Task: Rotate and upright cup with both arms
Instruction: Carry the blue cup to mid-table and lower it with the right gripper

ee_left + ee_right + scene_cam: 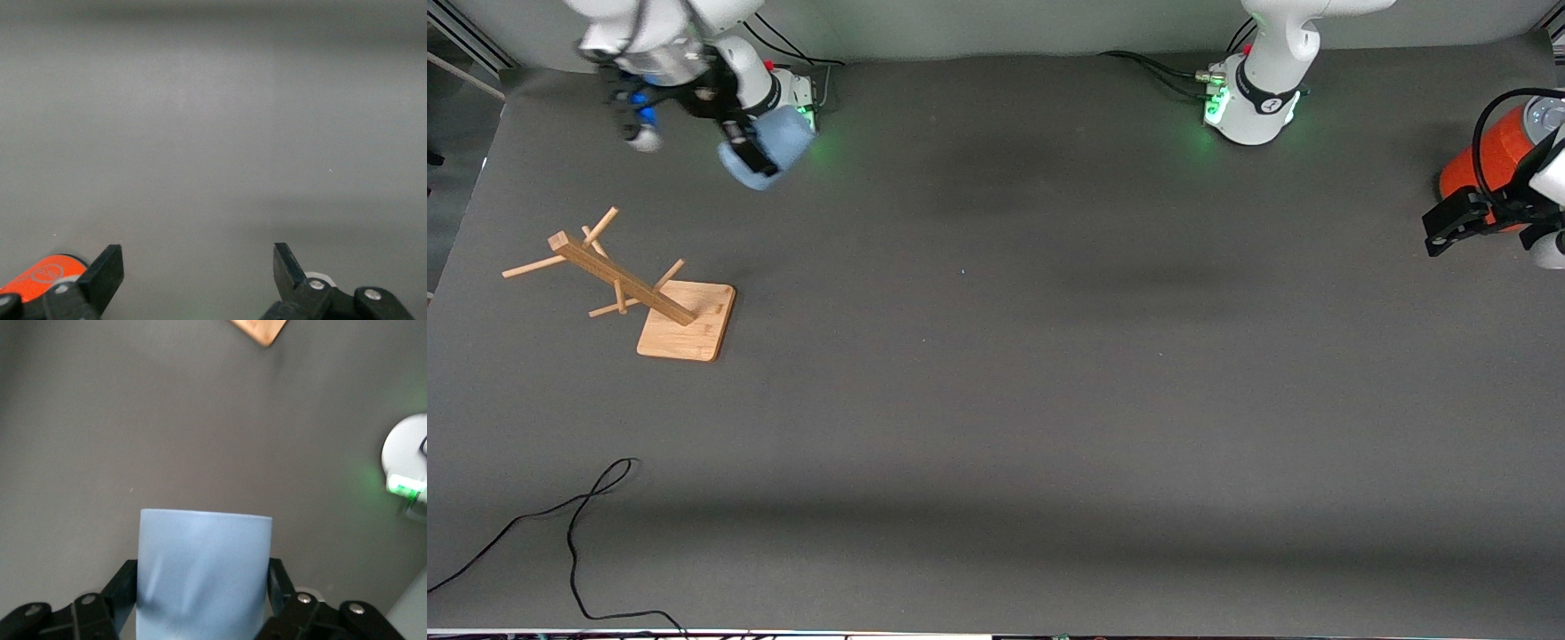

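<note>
The pale-blue cup [772, 147] hangs in the air, tilted, over the table close to the right arm's base. My right gripper [745, 147] is shut on it. In the right wrist view the cup [203, 573] fills the space between the two black fingers [123, 587], which press on its sides. My left gripper [1449, 227] waits at the left arm's end of the table, beside the orange can [1489, 156]. It is open, and in the left wrist view nothing lies between the fingers of the left gripper [199, 257].
A wooden mug rack [627, 284] on a square base [687, 324] stands toward the right arm's end. A black cable [574, 524] lies near the front edge. The right arm's green-lit base [407, 463] is close to the held cup.
</note>
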Tool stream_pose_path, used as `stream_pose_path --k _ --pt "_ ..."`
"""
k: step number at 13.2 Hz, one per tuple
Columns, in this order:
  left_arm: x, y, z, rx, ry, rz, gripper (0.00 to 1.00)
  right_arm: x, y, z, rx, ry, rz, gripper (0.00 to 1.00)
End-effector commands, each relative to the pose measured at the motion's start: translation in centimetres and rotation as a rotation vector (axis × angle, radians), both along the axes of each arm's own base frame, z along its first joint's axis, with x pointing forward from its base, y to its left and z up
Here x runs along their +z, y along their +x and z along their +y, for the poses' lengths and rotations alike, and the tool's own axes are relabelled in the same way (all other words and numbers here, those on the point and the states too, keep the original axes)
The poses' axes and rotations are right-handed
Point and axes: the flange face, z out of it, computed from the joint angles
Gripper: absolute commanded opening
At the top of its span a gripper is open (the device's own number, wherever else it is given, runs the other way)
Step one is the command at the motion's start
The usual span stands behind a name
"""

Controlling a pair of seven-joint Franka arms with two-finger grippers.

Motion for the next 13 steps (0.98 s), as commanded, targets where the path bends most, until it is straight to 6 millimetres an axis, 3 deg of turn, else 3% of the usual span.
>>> stream_pose_path --k 1,3,6,10,13 --pt "-0.3 0.6 0.3 -0.026 -0.012 0.018 1.0 -1.0 5.7 8.9 -0.089 -0.013 0.038 0.29" --pt "-0.4 0.6 0.4 -0.023 -0.013 0.02 1.0 -2.2 8.1 14.9 -0.158 -0.022 0.029 0.29" --pt "-0.4 0.5 0.7 -0.018 -0.013 0.023 1.0 -6.7 10.5 22.9 -0.292 -0.051 0.029 0.29" --pt "-0.7 0.2 0.8 -0.015 -0.014 0.047 1.0 -15.5 10.2 32.5 -0.414 -0.09 -0.013 0.29" --pt "-1.1 0.3 0.9 -0.015 -0.014 0.052 1.0 -22.9 7.4 37.7 -0.463 -0.118 -0.087 0.29"
